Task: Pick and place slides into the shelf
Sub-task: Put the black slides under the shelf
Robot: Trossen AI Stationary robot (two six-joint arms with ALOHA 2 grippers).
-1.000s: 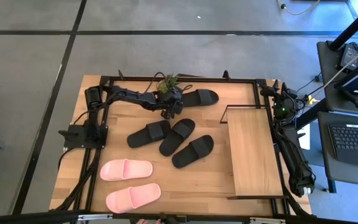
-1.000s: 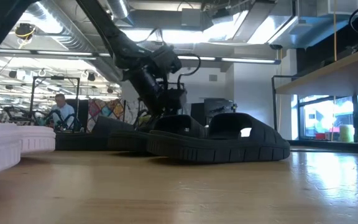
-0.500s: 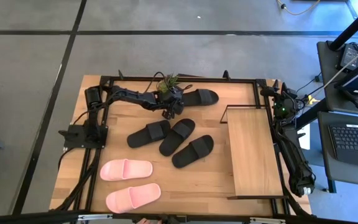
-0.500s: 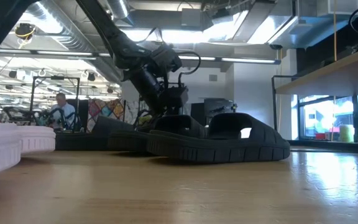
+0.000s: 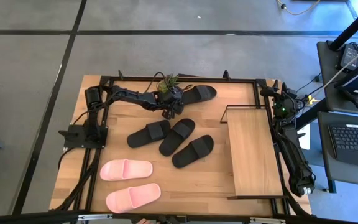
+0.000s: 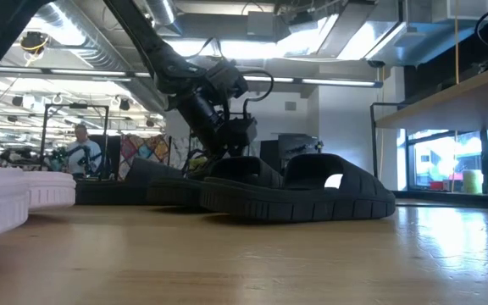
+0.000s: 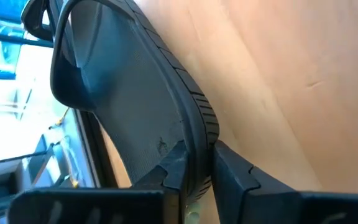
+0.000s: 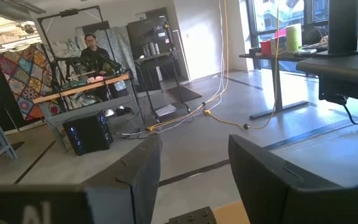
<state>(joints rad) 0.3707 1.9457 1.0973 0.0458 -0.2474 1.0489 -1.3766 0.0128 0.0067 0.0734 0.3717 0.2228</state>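
My left gripper (image 5: 175,106) is at the far middle of the table, shut on a black slide (image 5: 199,94) that lies along the far edge, its strap end (image 7: 73,62) away from the fingers. Three more black slides (image 5: 178,135) lie side by side mid-table. Two pink slides (image 5: 129,183) lie flat near the front left. The shelf (image 5: 248,151), a light wooden board on a thin dark frame, stands at the right. My right gripper (image 8: 194,155) is open and holds nothing; its arm rests folded along the table's right edge (image 5: 298,174). My left gripper pinches the side rim of the black slide's sole (image 7: 199,149) near its heel end. One finger (image 7: 174,167) is on the footbed side and the other (image 7: 230,174) is on the outer wall. The fingers slant down from the table's left. The slide lies low on the tabletop.
A small green plant (image 5: 168,81) stands right behind my left gripper at the far edge. A dark frame (image 5: 185,79) runs round the tabletop. Bare wood lies between the black slides and the shelf. A person sits in the room beyond the table (image 6: 81,144).
My left gripper has stayed in place and has now closed on the far black slide's rim. The slide has turned slightly, its strap end swinging a little toward the table's far edge.
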